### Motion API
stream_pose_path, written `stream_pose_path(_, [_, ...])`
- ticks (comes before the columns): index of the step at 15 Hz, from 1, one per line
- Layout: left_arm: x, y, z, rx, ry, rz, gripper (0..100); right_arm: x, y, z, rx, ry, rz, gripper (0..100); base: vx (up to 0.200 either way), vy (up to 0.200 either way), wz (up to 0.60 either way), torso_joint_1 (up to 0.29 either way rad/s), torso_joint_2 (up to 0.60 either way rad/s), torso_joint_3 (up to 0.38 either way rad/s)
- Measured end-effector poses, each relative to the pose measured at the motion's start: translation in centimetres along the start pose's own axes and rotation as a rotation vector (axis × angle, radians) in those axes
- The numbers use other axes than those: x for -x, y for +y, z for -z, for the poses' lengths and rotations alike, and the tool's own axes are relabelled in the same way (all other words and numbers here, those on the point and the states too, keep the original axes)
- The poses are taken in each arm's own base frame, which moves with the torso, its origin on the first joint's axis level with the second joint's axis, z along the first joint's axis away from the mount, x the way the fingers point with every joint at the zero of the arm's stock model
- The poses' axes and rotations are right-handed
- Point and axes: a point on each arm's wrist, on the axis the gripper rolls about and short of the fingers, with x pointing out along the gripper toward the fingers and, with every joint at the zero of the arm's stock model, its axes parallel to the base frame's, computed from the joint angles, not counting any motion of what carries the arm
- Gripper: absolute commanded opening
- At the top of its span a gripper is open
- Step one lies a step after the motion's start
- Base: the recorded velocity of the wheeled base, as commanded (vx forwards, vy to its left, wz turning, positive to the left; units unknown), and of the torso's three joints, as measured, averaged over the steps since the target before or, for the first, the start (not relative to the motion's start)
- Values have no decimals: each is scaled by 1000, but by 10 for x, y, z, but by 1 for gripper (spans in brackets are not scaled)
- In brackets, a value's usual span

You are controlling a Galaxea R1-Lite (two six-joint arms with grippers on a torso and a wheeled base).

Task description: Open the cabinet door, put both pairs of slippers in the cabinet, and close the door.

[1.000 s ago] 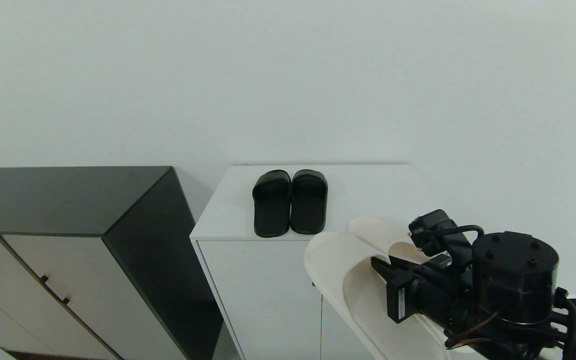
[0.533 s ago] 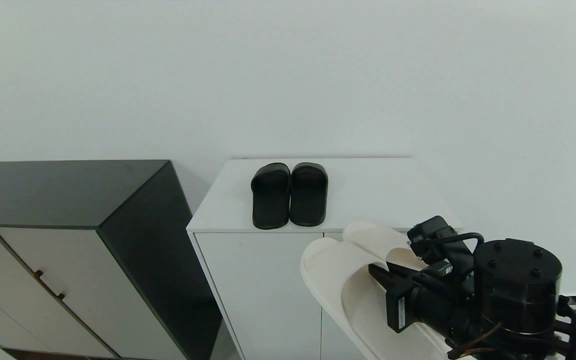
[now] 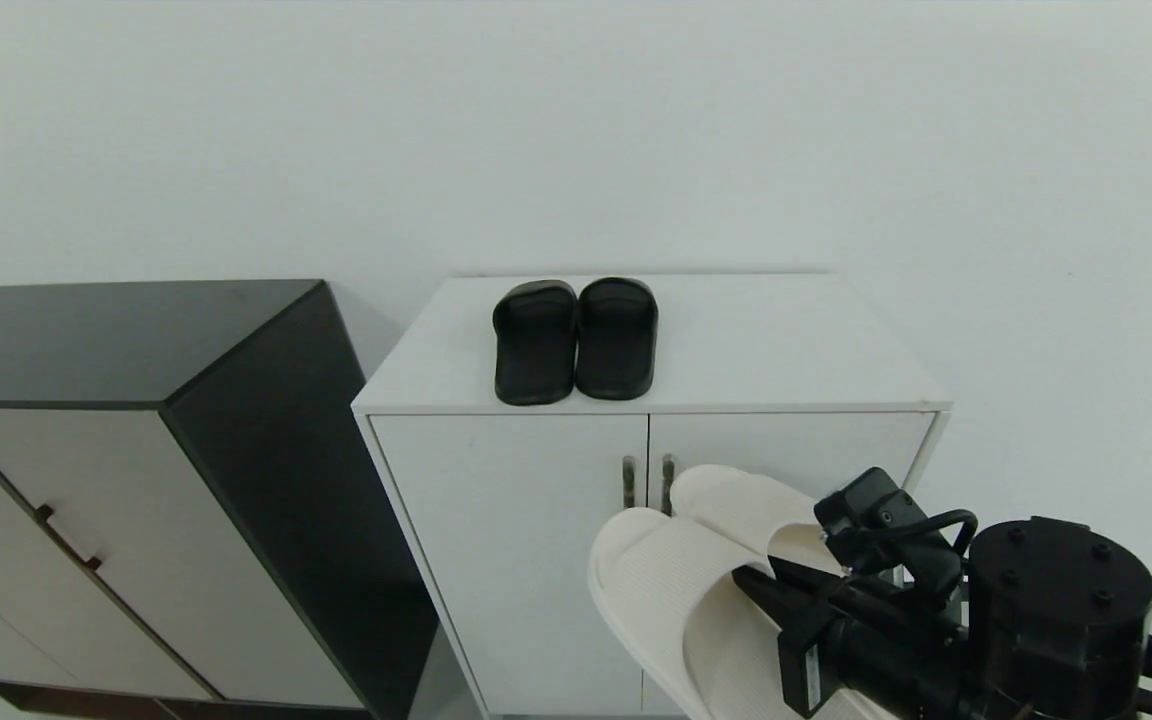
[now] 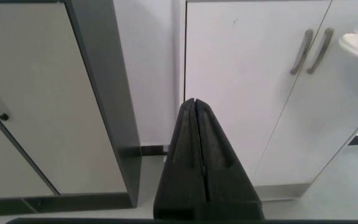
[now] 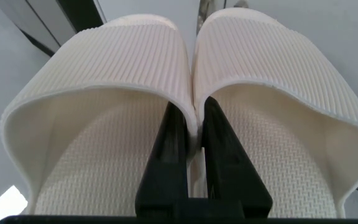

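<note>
R hand clamps cream ribbed foam slipper pair by touching inner walls so both lift as one, facing shut white two-door cabinet; black rubber slides on top; L hand closed, empty.

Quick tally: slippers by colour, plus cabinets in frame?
2 black slippers, on top of the white cabinet
2 white slippers, clamped in the right gripper
2 cabinets: the white cabinet and a dark cabinet
Total: 6
</note>
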Motion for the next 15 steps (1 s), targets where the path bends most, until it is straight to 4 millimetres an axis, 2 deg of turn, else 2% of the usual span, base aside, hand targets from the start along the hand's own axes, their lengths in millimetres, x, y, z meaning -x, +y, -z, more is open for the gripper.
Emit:
stream_pose_path(6, [0, 0, 0, 0, 0, 0, 0, 1, 1, 2, 1, 0, -2, 0, 0, 0, 0, -199, 518, 315])
stream_pose_path(7, [0, 0, 0, -1, 0, 0, 100, 1, 1, 2, 1, 1, -3, 0, 0, 0, 0, -188, 496, 315])
stream_pose_path(15, [0, 0, 0, -4, 0, 1, 100, -1, 1, 3, 3, 2, 1, 0, 0, 0, 0, -146, 478, 326])
